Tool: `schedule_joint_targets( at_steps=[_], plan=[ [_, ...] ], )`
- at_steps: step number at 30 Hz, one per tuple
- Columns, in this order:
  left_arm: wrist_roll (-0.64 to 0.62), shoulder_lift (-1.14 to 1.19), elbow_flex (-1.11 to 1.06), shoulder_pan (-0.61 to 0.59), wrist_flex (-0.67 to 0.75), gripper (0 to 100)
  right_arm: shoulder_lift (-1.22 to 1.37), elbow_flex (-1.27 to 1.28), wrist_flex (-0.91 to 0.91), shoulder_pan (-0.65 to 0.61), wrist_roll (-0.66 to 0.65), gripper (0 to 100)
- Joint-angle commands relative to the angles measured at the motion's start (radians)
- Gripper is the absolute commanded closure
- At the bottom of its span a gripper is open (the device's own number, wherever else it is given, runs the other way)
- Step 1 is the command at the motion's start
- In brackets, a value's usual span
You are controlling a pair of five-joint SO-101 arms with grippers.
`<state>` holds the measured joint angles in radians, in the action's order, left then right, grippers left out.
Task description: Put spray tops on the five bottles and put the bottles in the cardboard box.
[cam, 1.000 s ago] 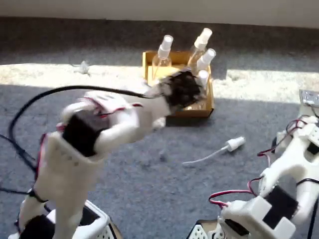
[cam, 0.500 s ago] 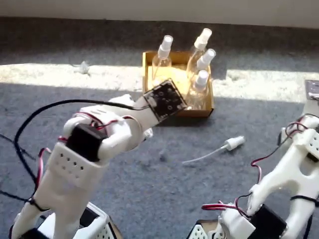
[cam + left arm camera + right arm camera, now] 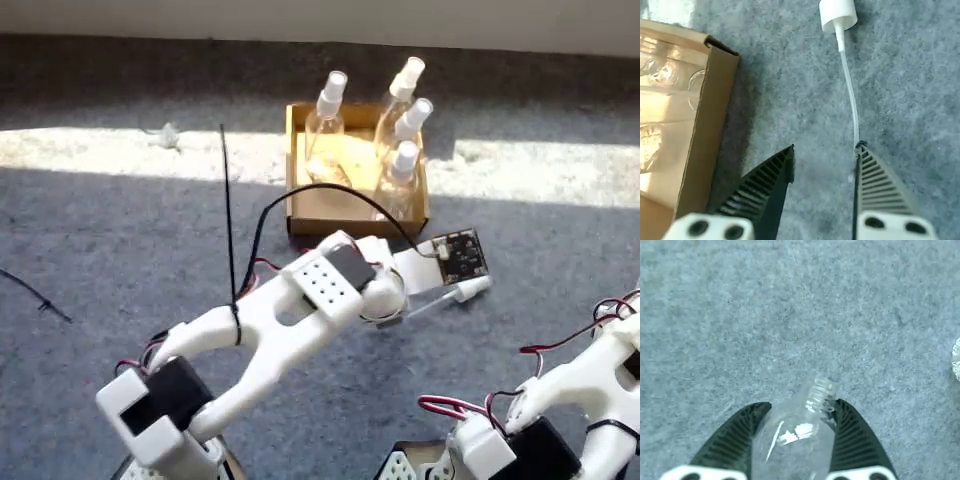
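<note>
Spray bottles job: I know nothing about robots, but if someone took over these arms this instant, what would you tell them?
Left gripper: open, low over the grey surface beside the cardboard box; the tube of the loose spray top reaches one fingertip.
Right gripper: shut on the fifth bottle, which has no top.
Done: four capped bottles stand in the box.
Left: pick up the spray top, fit it on the held bottle, put that bottle in the box.
</note>
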<state>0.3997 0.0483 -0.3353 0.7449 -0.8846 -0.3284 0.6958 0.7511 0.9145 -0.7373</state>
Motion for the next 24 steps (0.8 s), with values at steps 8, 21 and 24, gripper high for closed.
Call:
schedule_joint_targets(
  at_steps=[8,21,24],
  plan=[
    [-0.014,0.314,0.260,0.016,0.002,81,-0.035,-0.002,-0.021,0.019,-0.009,99.2],
    [-0.098,0.016,0.226,0.022,-0.066,81,-0.035,-0.001,-0.019,0.013,-0.009,99.2],
    [-0.097,0.035,0.165,0.039,-0.029,81,-0.035,-0.001,-0.019,0.012,-0.009,99.2]
  ],
)
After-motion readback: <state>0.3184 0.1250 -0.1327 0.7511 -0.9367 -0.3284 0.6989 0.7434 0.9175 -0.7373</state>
